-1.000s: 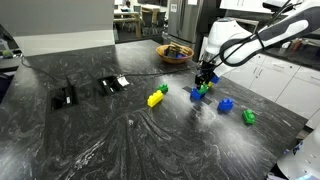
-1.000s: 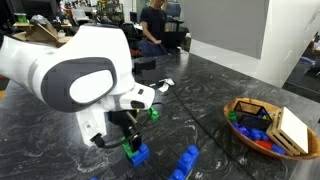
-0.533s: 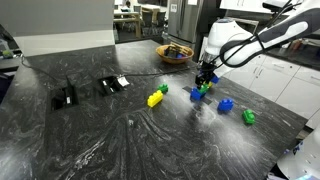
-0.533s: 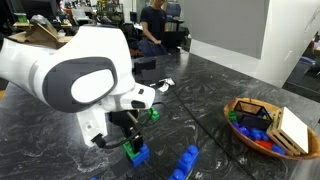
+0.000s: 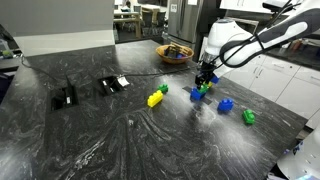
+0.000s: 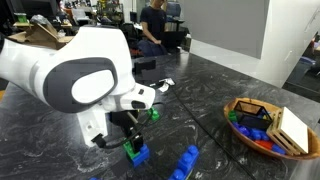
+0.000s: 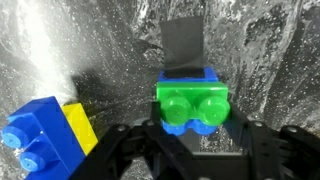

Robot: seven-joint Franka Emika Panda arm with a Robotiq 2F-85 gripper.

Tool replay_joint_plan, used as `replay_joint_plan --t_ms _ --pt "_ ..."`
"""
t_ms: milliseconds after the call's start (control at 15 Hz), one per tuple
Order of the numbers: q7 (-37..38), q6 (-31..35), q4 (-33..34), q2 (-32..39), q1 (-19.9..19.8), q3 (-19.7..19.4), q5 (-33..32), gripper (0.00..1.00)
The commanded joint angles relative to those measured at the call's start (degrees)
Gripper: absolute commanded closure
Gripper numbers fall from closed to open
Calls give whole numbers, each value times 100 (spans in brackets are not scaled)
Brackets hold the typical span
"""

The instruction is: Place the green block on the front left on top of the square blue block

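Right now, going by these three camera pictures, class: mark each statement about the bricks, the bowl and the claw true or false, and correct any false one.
1. The green block sits on top of the square blue block. True.
2. The piece beside that stack is red and white. False: it is a blue and yellow piece.
3. The claw hovers over the bowl. False: it is down at the stacked blocks, a finger on either side.
4. The bowl holds toy bricks. True.
5. A yellow brick lies on the dark counter. True.
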Motion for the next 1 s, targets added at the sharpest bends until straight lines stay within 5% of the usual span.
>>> replay_joint_plan --t_ms 0,533,600,933 --pt "-88 130 -27 17 -6 -9 91 61" --pt "-160 127 -27 22 2 -13 168 61" --pt "-27 -1 10 4 -5 5 39 36" --pt "-27 0 10 4 -5 5 51 36"
